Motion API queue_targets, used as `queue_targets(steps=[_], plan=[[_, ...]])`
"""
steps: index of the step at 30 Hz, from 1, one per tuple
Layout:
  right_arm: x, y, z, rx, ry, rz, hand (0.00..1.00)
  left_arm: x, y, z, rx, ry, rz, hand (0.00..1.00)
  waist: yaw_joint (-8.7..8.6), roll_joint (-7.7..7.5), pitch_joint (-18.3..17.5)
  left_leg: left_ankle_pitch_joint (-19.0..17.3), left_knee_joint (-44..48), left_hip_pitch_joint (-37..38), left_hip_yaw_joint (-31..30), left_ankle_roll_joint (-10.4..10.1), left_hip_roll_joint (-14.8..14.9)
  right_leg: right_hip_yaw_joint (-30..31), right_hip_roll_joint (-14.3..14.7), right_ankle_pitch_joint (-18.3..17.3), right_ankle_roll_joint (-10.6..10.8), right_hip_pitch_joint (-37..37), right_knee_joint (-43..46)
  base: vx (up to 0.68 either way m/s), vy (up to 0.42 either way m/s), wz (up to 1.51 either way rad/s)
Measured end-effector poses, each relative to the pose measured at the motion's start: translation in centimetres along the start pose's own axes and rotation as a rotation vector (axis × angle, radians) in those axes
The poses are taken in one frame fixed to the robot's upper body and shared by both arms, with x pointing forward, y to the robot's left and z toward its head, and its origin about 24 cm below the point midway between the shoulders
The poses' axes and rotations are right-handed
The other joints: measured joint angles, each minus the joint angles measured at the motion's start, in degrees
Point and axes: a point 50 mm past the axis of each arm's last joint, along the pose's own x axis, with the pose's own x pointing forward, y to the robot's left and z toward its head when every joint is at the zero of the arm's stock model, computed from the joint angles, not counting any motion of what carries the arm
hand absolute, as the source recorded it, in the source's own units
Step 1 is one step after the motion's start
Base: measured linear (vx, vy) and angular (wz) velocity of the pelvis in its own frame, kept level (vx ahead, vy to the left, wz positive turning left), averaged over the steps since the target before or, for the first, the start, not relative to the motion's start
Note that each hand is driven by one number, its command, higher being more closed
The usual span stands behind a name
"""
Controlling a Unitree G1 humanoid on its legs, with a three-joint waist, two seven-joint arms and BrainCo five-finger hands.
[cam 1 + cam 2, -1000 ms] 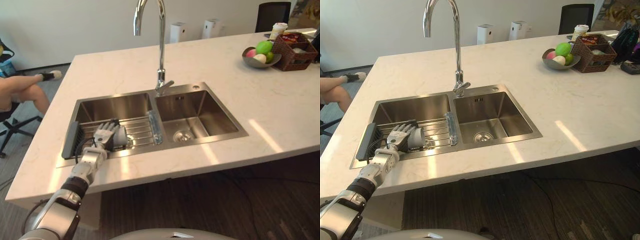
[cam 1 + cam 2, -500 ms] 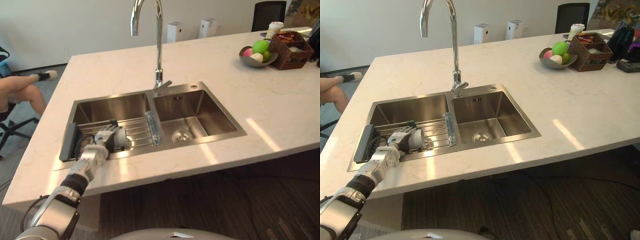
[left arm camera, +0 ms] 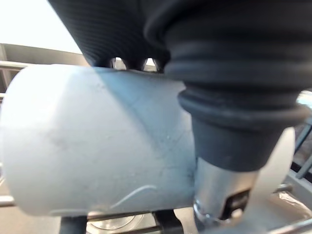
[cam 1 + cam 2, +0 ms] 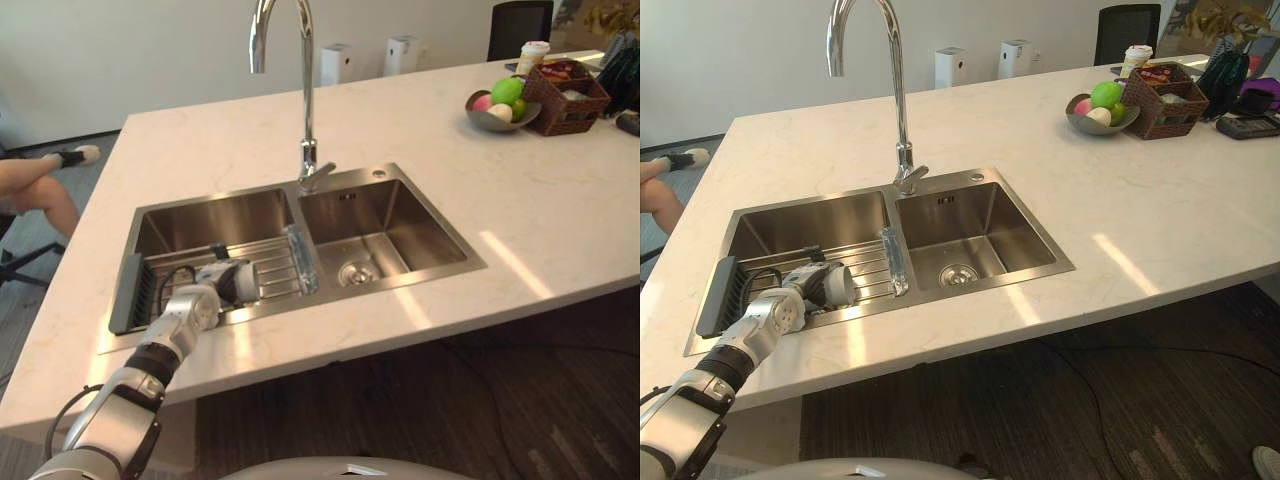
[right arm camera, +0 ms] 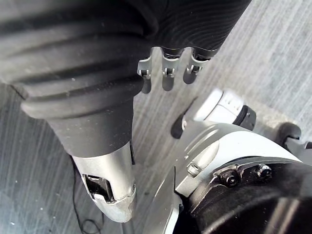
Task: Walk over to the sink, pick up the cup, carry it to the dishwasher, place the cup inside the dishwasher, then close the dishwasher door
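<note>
Our left hand (image 4: 212,284) is just starting to curl its fingers and thumb round the pale cup (image 3: 97,146), which lies sideways on the wire rack (image 4: 275,262) in the sink's (image 4: 360,176) left basin. It looks light, rigid and probably slippery, so mid-barrel suits. Our right hand (image 5: 109,180) hangs with its fingers relaxed

We see a brightly lit scene, pale patches of light lying across the countertop (image 4: 520,190) and glare glinting off the steel sink (image 4: 215,215) and faucet (image 4: 307,90).
</note>
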Motion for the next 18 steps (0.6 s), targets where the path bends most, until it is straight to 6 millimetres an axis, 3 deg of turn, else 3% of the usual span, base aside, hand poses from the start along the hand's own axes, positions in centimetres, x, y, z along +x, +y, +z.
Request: queue_targets(steps=[8, 13, 18], plan=[[0.0, 0.2, 0.2, -0.017, -0.005, 0.011, 0.0, 0.0, 0.3, 0.5, 0.026, -0.04, 0.069, 1.0, -0.04, 0.03, 0.28, -0.17, -0.02, -0.14, -0.01, -0.02, 0.03, -0.1, -0.02, -0.26, 0.21, -0.1, 0.0, -0.01, -0.005, 0.0], [0.1, 0.2, 0.2, -0.018, -0.005, 0.016, 0.0, -0.6, 1.3, 1.5, 0.067, -0.15, 0.325, 1.0, 0.11, 0.05, 0.57, 0.09, -0.03, -0.48, -1.11, 0.53, -0.17, -1.54, -0.4, -0.48, 0.08, 0.13, 0.01, 0.02, -0.007, 0.12], [0.1, 0.5, 0.2, -0.024, -0.001, 0.034, 0.0, -2.3, 2.3, 1.8, -0.04, -0.17, 0.673, 1.0, 0.34, -0.42, 1.52, 0.14, -0.02, -0.38, -3.59, 0.66, -0.21, -4.18, -0.69, -1.3, 0.08, 1.58, 0.38, 0.04, -0.009, 0.26]])
